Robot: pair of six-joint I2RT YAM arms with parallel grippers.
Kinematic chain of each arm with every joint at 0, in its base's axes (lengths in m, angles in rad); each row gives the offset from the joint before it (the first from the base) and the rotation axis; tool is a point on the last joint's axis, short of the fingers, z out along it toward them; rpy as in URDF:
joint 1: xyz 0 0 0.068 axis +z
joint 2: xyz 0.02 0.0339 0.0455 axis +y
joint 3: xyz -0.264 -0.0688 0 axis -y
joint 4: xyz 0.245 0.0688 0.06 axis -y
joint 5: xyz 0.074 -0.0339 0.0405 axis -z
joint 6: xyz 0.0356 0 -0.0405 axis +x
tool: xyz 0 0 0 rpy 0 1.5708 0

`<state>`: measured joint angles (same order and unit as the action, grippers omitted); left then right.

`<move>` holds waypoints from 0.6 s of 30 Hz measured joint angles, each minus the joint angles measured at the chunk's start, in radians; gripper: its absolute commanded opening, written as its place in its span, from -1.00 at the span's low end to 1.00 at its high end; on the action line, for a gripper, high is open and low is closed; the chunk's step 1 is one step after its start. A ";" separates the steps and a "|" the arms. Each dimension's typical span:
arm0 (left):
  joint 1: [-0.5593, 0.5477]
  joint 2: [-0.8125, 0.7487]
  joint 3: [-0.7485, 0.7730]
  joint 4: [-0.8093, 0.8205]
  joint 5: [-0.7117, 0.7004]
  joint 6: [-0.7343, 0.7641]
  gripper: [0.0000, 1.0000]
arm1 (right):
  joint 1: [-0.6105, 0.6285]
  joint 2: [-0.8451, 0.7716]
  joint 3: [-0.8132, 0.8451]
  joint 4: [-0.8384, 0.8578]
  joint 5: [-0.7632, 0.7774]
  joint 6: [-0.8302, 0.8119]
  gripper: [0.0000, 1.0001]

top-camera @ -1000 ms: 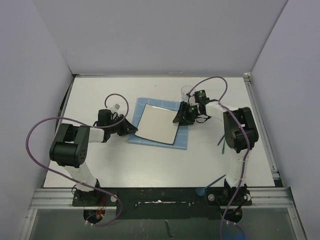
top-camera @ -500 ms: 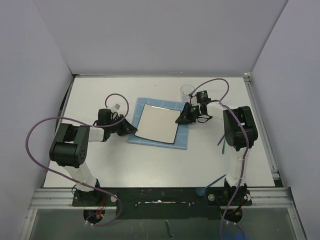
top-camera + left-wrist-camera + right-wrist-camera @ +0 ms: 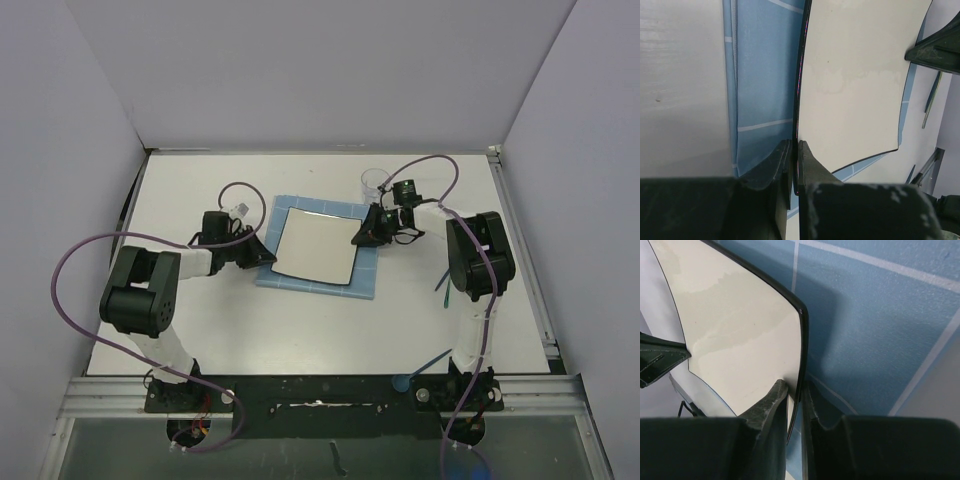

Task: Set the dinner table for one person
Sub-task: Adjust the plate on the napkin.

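Black jaws of my left gripper (image 3: 794, 145) pinch the plate (image 3: 315, 245) by its thin rim; right gripper (image 3: 795, 387) nips the opposite edge. Plate sits over the placemat (image 3: 368, 275), mid dinner table (image 3: 300, 330). Risk (shallow bites): uneven arm motion twists it loose, or drags the placemat.

left gripper (image 3: 268, 258) is clamping down on the plate (image 3: 315, 247) edge | right gripper (image 3: 358, 238) is doing the same opposite | both arms reaching inward
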<state>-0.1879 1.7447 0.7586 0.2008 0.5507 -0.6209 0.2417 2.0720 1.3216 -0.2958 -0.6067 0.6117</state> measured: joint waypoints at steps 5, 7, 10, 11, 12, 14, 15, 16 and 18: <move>-0.018 -0.003 0.013 -0.021 -0.020 0.025 -1.00 | -0.001 0.000 0.008 0.003 0.015 0.000 -1.00; -0.026 -0.006 0.018 -0.031 -0.032 0.034 -1.00 | -0.001 0.000 0.011 0.002 0.020 -0.001 -1.00; -0.036 -0.008 0.023 -0.039 -0.045 0.042 -1.00 | -0.001 0.001 0.018 0.002 0.032 -0.002 -1.00; -0.039 -0.008 0.023 -0.040 -0.048 0.043 -1.00 | -0.001 0.001 0.021 0.001 0.035 -0.003 -1.00; -0.041 -0.008 0.023 -0.040 -0.050 0.043 -1.00 | -0.001 0.001 0.024 0.000 0.039 -0.003 -1.00; -0.043 -0.008 0.023 -0.041 -0.052 0.045 -1.00 | -0.001 0.003 0.034 -0.005 0.042 -0.005 -1.00; -0.045 -0.008 0.023 -0.041 -0.053 0.047 -1.00 | -0.001 0.003 0.037 -0.005 0.043 -0.005 -1.00; -0.047 -0.009 0.023 -0.041 -0.055 0.048 -1.00 | -0.001 0.004 0.040 -0.006 0.046 -0.005 -1.00; -0.050 -0.009 0.023 -0.042 -0.059 0.050 -1.00 | -0.001 0.004 0.047 -0.008 0.047 -0.005 -1.00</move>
<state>-0.2379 1.7359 0.7818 0.1593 0.4919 -0.5713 0.2409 2.0758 1.3682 -0.3038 -0.5598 0.6067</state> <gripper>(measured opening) 0.040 0.125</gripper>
